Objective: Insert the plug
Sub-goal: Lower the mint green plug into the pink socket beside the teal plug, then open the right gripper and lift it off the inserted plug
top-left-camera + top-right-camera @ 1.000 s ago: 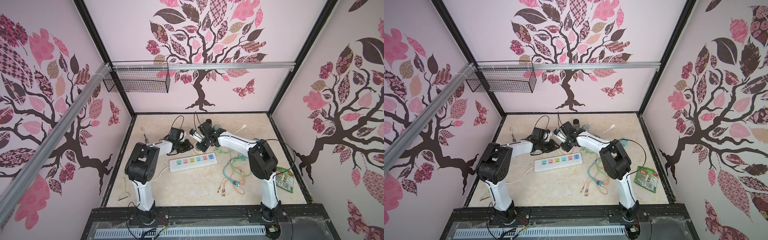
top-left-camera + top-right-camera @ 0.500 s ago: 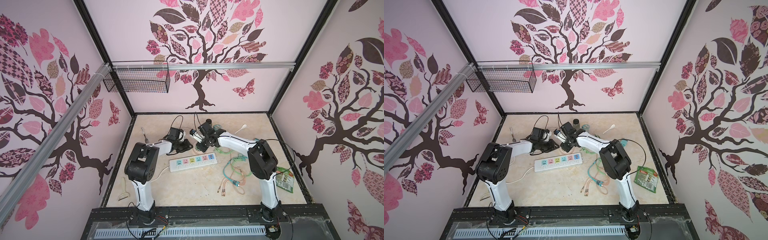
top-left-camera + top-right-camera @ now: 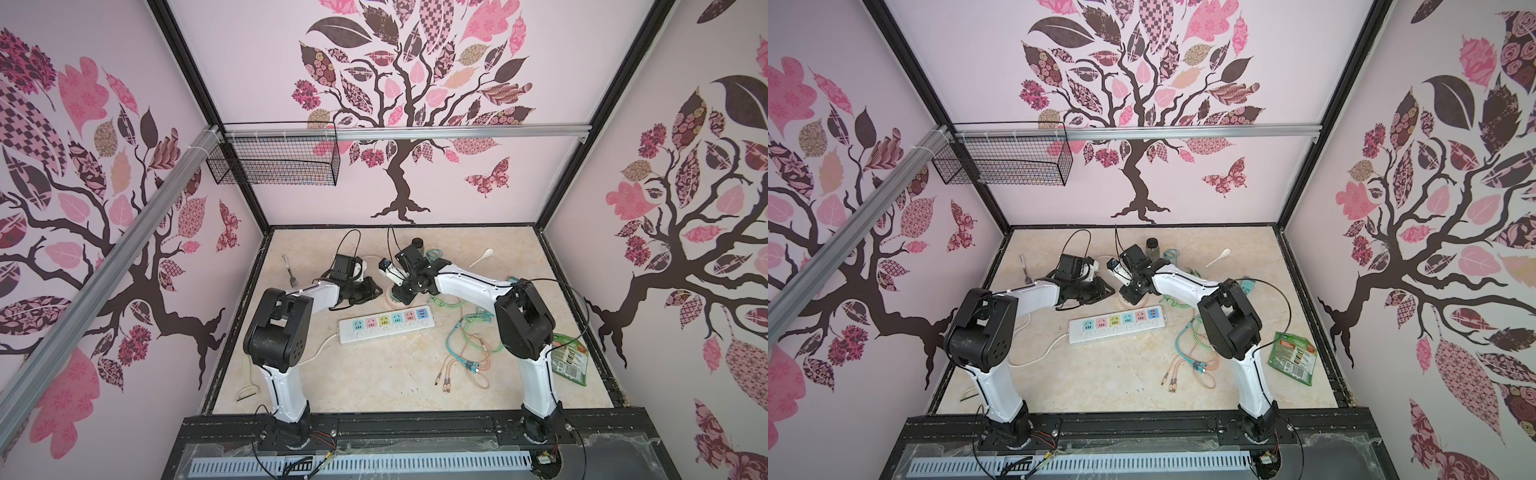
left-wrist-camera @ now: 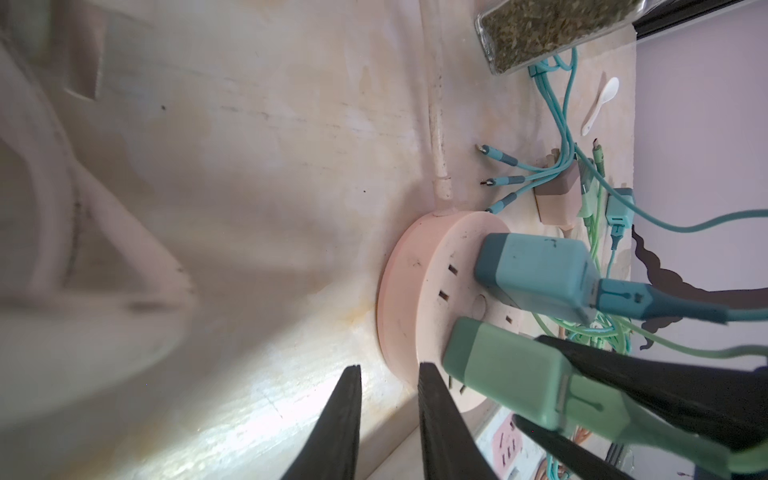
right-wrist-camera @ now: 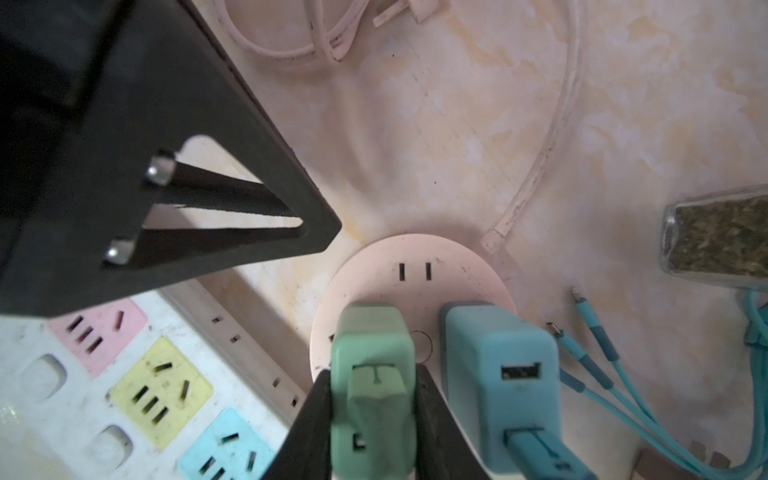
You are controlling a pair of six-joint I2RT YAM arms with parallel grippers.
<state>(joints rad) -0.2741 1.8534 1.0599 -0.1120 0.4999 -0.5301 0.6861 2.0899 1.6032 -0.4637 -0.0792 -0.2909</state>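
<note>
My right gripper (image 5: 372, 376) is shut on a mint-green plug (image 5: 374, 374), fingers on both of its sides. The plug stands over the round pink socket (image 5: 457, 266), tilted, and in the left wrist view no prongs show between the green plug (image 4: 498, 365) and the socket face (image 4: 411, 291). A blue charger (image 5: 498, 365) sits plugged into the same socket beside it. My left gripper (image 4: 388, 370) is narrowly open with nothing between its fingers, one fingertip (image 4: 428, 374) at the socket's rim. In both top views the grippers (image 3: 372, 291) (image 3: 401, 295) meet at the back middle.
A white power strip (image 3: 386, 324) with coloured outlets lies just in front of the round socket. A spice jar (image 5: 719, 241) and loose teal cables (image 5: 598, 345) lie close by. Farther off are cable bundles (image 3: 469, 345), a green packet (image 3: 571, 359), a spoon (image 3: 482, 257) and a fork (image 3: 289, 270).
</note>
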